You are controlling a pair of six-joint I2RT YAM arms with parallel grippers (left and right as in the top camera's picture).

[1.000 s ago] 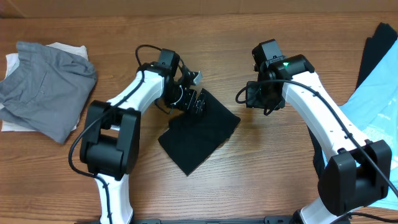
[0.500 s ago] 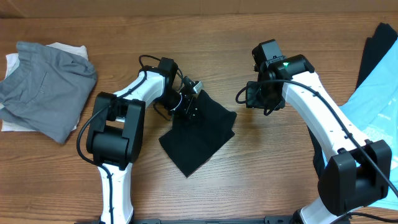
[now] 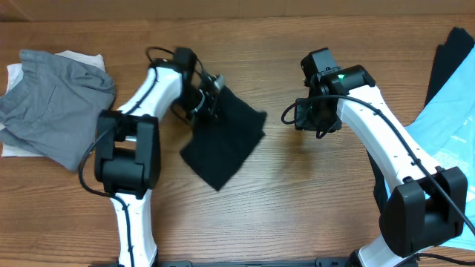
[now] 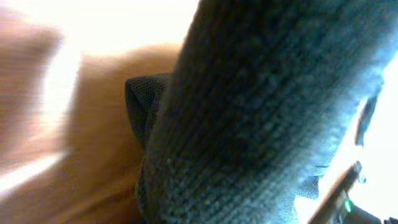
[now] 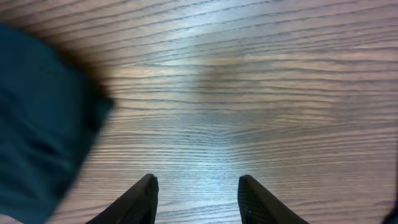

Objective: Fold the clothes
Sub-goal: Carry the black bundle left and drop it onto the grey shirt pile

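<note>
- Overhead: a black garment point(image 3: 223, 141) is seen folded into a compact rectangle, lying askew on the bench point(image 3: 297, 215) between the two arms. The left claw point(image 3: 208, 93) is set at its upper left corner and is clenched on the cloth there. The right claw point(image 3: 299, 116) is held well apart from it, to the right. A grey garment point(image 3: 56, 104) is heaped at the far left and a light blue garment point(image 3: 445, 141) lies at the right edge.
- Left wrist: the frame is almost filled by dark knit fabric point(image 4: 261, 112) held close to the lens, with blurred wood beside it. How many layers are pinched cannot be told.
- Right wrist: the fingers are spread with nothing between them, so the right claw point(image 5: 196, 186) is released above bare wood. Dark cloth point(image 5: 37, 124) is glimpsed at the left.
- Risk: if only the top layer is caught, the folds are likely to be pulled open when the corner is moved. A corner pinch may also slip, since the other side is left unsupported.
</note>
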